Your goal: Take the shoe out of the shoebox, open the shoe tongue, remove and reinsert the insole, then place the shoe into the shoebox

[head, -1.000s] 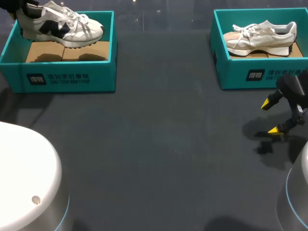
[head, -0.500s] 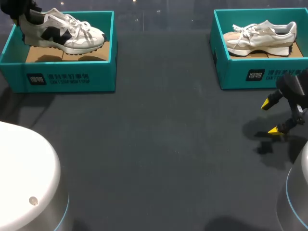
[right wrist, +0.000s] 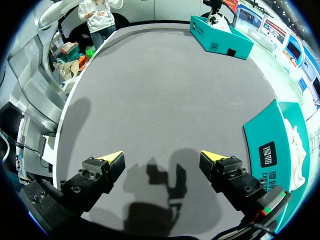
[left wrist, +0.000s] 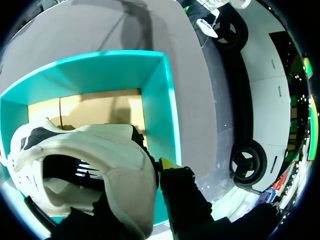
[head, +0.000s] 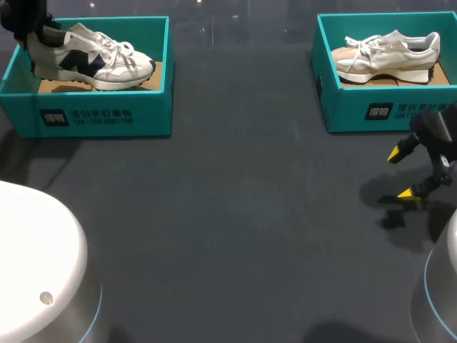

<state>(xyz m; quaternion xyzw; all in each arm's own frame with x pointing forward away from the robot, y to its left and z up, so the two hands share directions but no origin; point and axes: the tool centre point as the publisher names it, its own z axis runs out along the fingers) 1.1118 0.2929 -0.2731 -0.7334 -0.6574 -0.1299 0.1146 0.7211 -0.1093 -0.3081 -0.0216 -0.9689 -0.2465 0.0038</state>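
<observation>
Lower and flatter than a second ago: black-and-white sneaker, toe no longer cocked up, sole close over the cardboard floor of the left shoebox, heel toward the box's outer end wall. Clamped at the heel collar by the left gripper, one yellow tip showing outside the collar in the wrist view, the other hidden behind the padding. Unmoved meanwhile: right gripper, fingers spread wide on nothing, hovering over the table just in front of the right shoebox, beige-and-white sneaker lying inside.

Looks like the last step, setting the black-and-white sneaker back in its box. Cannot tell from above whether touching the cardboard yet.

Keep the squeeze on the collar until flat contact of the whole sole with the cardboard. Lower straight down, holding heel and fingers off the teal end wall just beside the outer finger. Avoid dragging the toe along the floor or snagging the laces on the rim. Release only with the weight fully taken by the box. Spread the fingers just enough to clear the collar, then lift straight up, to avoid hooking the padding with the inner finger and tipping the sneaker over.
</observation>
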